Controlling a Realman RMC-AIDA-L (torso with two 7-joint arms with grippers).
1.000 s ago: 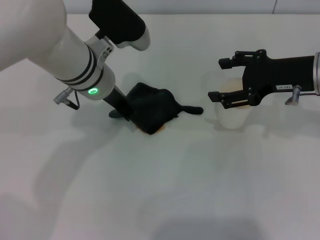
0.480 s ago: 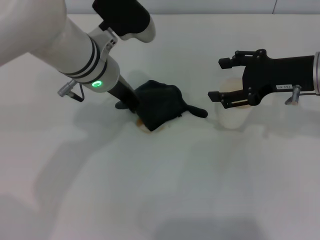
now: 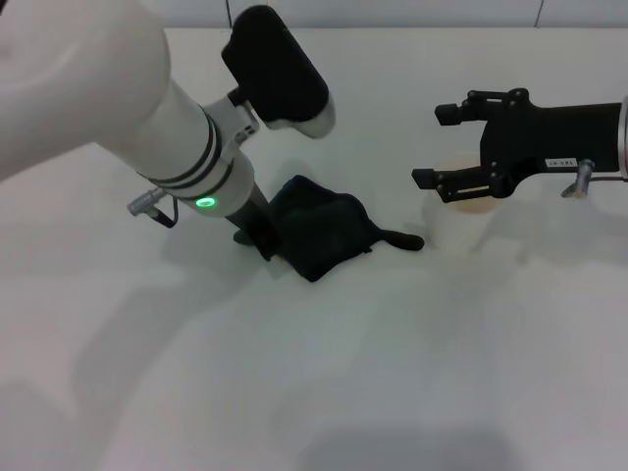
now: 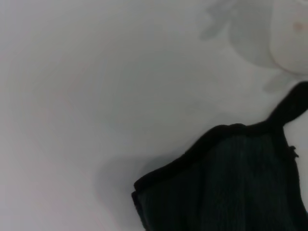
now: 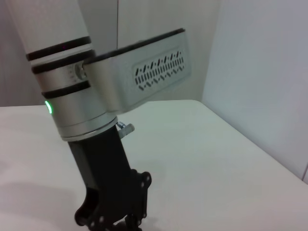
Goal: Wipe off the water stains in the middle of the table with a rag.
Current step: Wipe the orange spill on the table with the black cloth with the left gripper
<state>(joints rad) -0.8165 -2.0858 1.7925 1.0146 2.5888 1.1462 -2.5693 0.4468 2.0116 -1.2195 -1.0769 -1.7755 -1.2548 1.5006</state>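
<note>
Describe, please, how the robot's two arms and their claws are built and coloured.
The left arm is glossy white with black bands, a green ring light and a black claw. The right arm is white; its claw is matte black with a small white label and has slim fingers.

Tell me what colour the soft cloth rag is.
Black-green, the soft cloth rag shows best in the head view.

Robot lab, bare white table (image 3: 412, 392), plain panelled walls (image 5: 260, 72)
</note>
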